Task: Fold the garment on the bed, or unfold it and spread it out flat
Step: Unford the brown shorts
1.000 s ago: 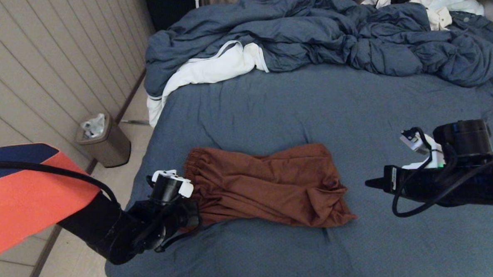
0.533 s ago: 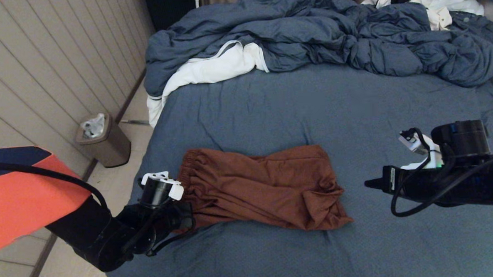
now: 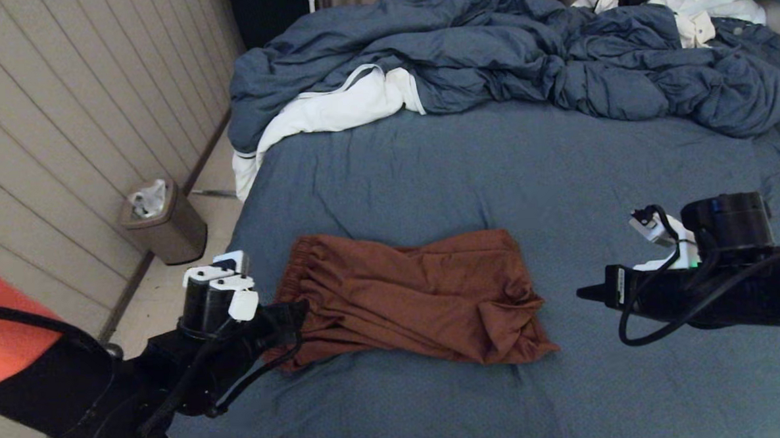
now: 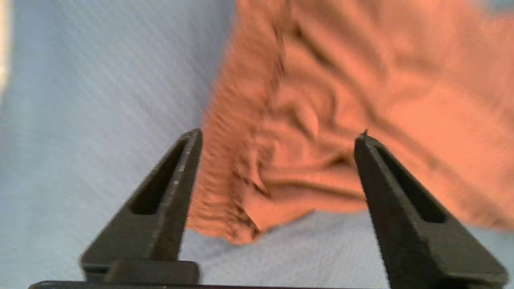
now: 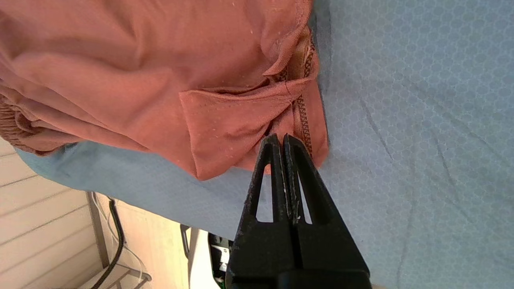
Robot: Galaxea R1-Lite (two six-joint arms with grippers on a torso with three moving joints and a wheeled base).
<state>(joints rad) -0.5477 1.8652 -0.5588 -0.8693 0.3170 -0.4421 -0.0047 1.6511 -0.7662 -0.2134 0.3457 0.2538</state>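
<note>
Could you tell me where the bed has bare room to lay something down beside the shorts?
Bare sheet runs between the garment and the duvet, and along the bed near edge. Crowded: the head end, under duvet and white clothes.

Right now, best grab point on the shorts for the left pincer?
The gathered waistband end of the shorts, coming in from the robot's left. The open left pincer already straddles that bunched corner, and the ridged elastic gives thick fabric to pinch.

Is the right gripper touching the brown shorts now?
Apart. In the head view, bare sheet of the bed lies between the right gripper, fingers shut, and the shorts.
</note>
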